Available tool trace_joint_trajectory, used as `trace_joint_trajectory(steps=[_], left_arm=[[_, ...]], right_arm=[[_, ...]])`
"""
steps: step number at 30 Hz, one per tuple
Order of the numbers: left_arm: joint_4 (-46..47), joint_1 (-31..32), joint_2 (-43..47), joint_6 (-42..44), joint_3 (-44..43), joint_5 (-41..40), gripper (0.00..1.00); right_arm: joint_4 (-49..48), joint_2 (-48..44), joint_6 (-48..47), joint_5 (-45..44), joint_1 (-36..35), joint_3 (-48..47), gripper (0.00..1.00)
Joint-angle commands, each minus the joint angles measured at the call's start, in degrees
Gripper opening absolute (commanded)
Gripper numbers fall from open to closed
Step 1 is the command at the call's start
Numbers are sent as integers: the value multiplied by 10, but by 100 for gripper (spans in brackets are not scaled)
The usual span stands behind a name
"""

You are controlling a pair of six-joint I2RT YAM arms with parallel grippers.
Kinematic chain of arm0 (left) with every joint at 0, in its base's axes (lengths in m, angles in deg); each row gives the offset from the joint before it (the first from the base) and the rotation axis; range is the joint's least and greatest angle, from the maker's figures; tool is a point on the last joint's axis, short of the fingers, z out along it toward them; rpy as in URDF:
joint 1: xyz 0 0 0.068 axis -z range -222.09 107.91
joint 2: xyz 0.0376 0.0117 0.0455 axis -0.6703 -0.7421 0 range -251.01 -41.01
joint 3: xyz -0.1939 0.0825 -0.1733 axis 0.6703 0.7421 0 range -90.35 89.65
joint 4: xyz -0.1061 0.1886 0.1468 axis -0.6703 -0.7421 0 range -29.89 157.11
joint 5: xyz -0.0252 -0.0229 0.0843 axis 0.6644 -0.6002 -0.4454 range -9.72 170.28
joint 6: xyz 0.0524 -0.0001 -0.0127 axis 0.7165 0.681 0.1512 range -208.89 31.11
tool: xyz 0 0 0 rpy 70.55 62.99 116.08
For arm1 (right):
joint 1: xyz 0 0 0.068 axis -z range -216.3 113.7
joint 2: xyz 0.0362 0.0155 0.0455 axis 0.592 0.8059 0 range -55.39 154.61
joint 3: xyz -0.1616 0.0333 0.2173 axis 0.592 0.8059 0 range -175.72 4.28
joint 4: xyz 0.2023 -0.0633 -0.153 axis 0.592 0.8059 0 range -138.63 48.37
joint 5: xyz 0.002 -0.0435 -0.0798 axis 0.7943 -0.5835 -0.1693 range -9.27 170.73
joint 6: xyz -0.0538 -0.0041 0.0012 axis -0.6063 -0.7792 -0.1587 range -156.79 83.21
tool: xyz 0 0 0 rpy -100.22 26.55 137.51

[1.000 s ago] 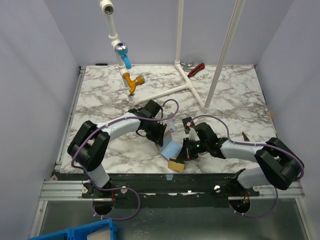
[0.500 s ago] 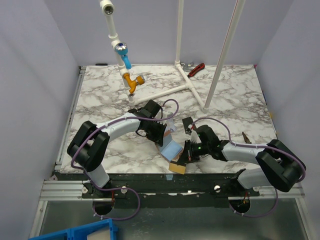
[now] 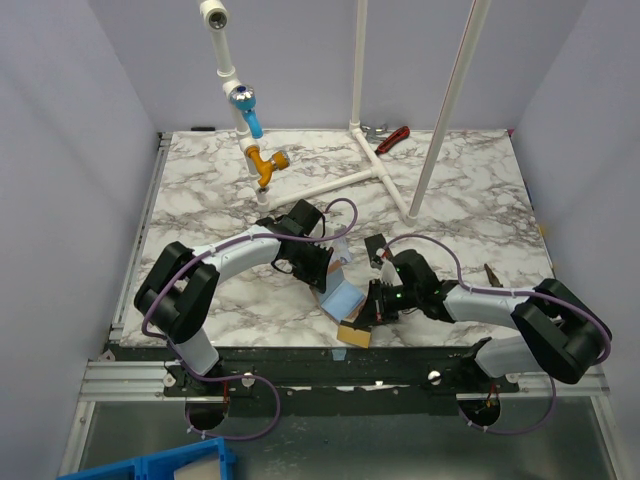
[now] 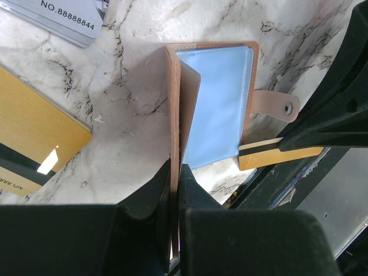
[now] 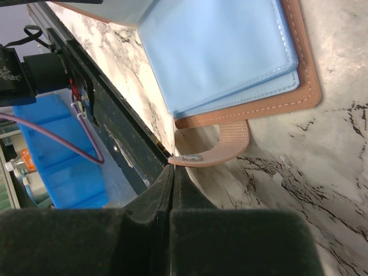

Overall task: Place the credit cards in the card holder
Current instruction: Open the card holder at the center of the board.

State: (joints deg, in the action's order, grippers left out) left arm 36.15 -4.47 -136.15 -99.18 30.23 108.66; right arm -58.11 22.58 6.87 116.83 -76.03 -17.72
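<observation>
The card holder [image 4: 215, 103] lies open near the table's front edge [image 3: 343, 298], tan leather with light blue sleeves [image 5: 230, 52]. My left gripper [image 4: 174, 169] is shut on its raised tan cover, seen edge-on. My right gripper [image 5: 173, 169] is shut, its tips right at the holder's snap strap [image 5: 221, 146]. A gold credit card with a dark stripe [image 4: 276, 154] is held in the right gripper's tips near the table edge [image 3: 352, 333]; it shows edge-on, as a thin line, between those jaws. Another gold card [image 4: 34, 132] and a silvery-grey card [image 4: 63, 17] rest on the marble beside the holder.
A white pipe frame [image 3: 345, 180] with a blue and orange valve [image 3: 262, 160] stands at the back, a red-handled tool [image 3: 395, 137] behind it. The dark rail [image 3: 300, 365] runs just past the front edge. A blue bin [image 3: 150, 467] sits below.
My right gripper has edged slightly toward the table's front, and the gold card held in it shifted a little. The left gripper still pinches the cover.
</observation>
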Motion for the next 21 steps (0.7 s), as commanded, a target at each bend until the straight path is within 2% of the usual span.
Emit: trace_joint_trajectory(steps=[1, 13, 21], left_arm=[[7, 3, 19, 8, 8, 18, 2], [8, 3, 25, 8, 10, 19, 2], [9, 3, 21, 7, 10, 19, 2]], right_arm=[[-16, 6, 5, 2, 2, 4, 1], [-26, 34, 8, 7, 3, 6, 1], [-25, 19, 11, 9, 4, 20, 1]])
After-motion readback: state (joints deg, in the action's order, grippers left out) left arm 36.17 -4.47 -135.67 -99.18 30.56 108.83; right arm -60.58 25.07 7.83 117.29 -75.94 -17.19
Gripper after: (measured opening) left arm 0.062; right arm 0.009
